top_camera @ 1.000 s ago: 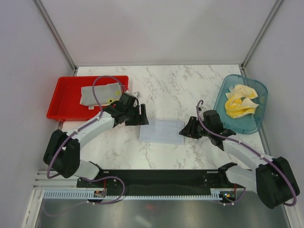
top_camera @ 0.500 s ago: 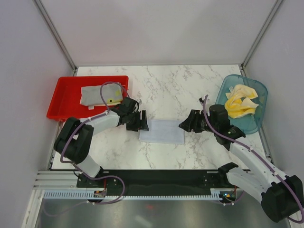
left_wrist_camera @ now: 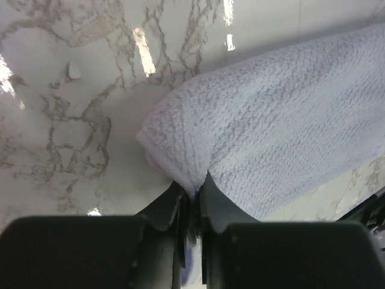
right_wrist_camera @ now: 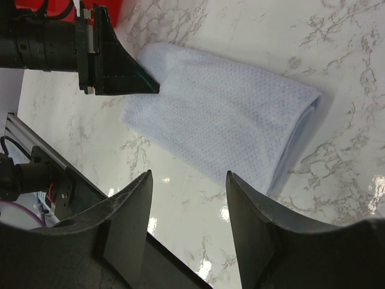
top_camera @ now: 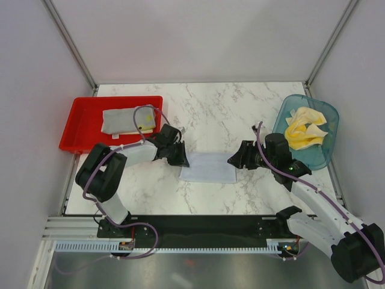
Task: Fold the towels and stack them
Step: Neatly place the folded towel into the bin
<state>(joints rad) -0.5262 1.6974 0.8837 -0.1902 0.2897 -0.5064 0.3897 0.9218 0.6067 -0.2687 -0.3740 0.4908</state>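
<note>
We see the left gripper (left_wrist_camera: 191, 201) clamped on the left end of the folded white towel (top_camera: 207, 167), mid marble table (top_camera: 210, 114). The right gripper (top_camera: 233, 161) stands apart beside its right edge. A one-sided pull could, we judge, drag the fold open.

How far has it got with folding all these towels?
Done: one folded grey towel lies in the red tray. In hand: the folded white towel on the table, its edge pinched by the left tool; the right tool is open beside it. Left: the crumpled yellow towels in the teal basket.
</note>
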